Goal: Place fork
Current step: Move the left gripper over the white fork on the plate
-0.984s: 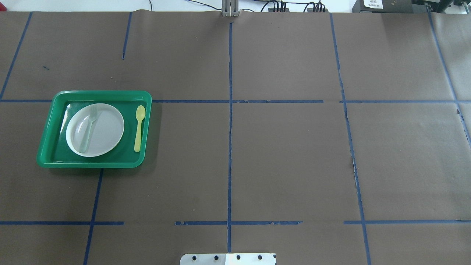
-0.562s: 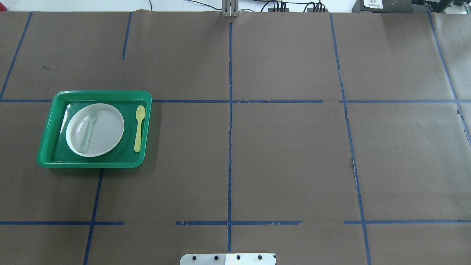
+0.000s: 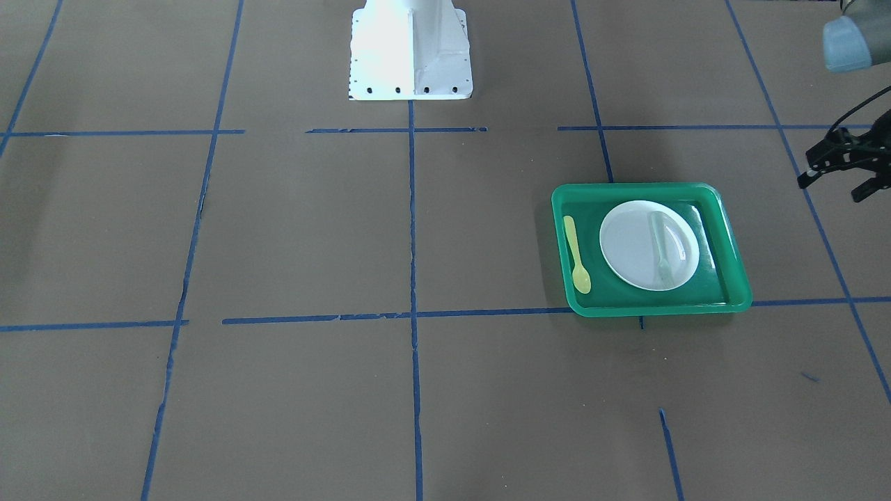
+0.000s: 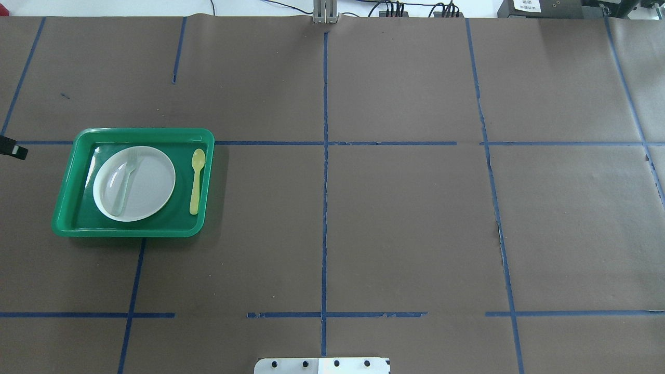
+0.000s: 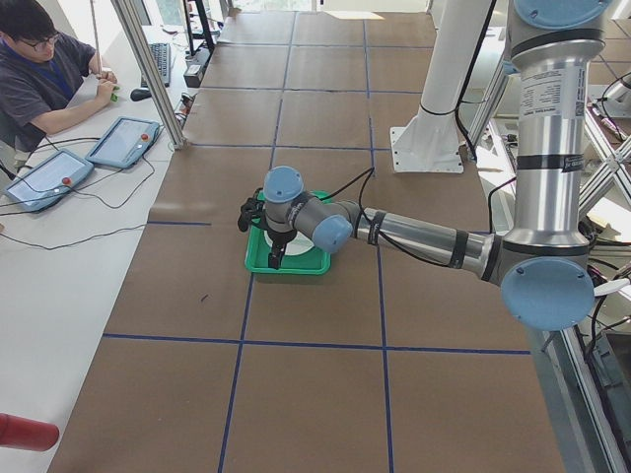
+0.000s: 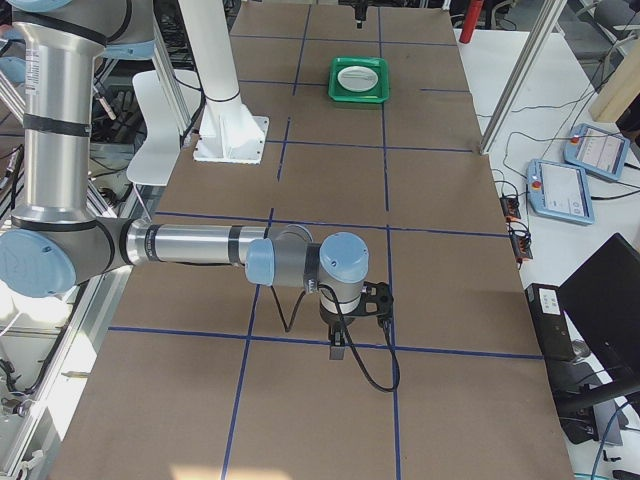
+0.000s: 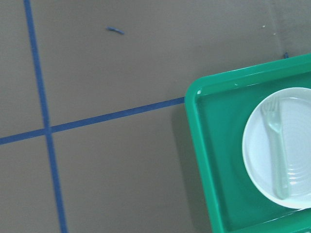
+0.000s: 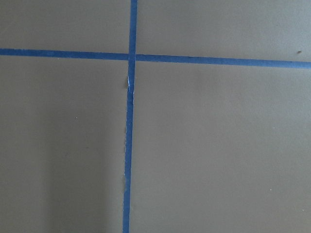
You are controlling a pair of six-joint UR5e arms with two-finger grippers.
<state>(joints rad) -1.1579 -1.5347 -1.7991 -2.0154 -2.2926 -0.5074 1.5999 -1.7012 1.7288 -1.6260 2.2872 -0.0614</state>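
The translucent whitish fork [image 4: 124, 182] lies on the left half of a white plate [image 4: 150, 189] in a green tray [image 4: 140, 132]. It also shows in the front view [image 3: 661, 247] and the left wrist view [image 7: 278, 145]. My left gripper [image 3: 835, 184] is open and empty. It hovers outside the tray's left side, with only a fingertip [image 4: 14, 149] in the overhead view. My right gripper [image 6: 340, 335] shows only in the exterior right view, far from the tray. I cannot tell whether it is open or shut.
A yellow spoon [image 4: 196, 182] lies in the tray to the right of the plate. The table is brown paper with blue tape lines [image 4: 324, 208]. The robot's white base [image 3: 409, 49] stands at the near edge.
A fingertip of my left gripper has come into the overhead view at its left edge, level with the tray's far rim. Fork, plate, spoon and tray have not moved.
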